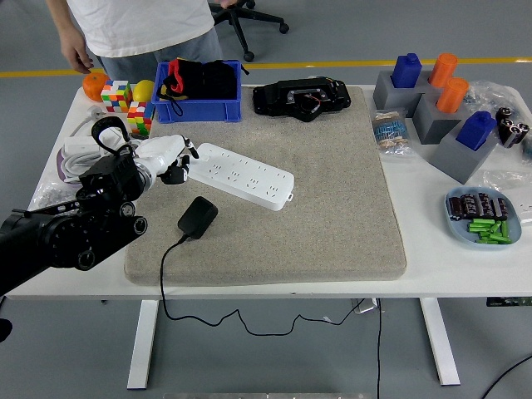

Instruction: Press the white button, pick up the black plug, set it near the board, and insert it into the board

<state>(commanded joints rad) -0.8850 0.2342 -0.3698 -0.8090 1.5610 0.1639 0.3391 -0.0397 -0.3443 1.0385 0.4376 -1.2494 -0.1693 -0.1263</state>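
1. Reaching in from the left, our left hand [169, 158] sits at the near end of the white power strip [240, 175], fingers loosely curled, grasping nothing.
2. We locate the black plug [198, 216] on the grey mat [332, 199], just below the strip.

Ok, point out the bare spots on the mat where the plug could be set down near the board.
The grey mat lies bare right of the white power strip, out to its right edge, and below the strip beside the black plug. It is crowded at the strip's left end, where the left hand sits, and along the back by the blue bin.
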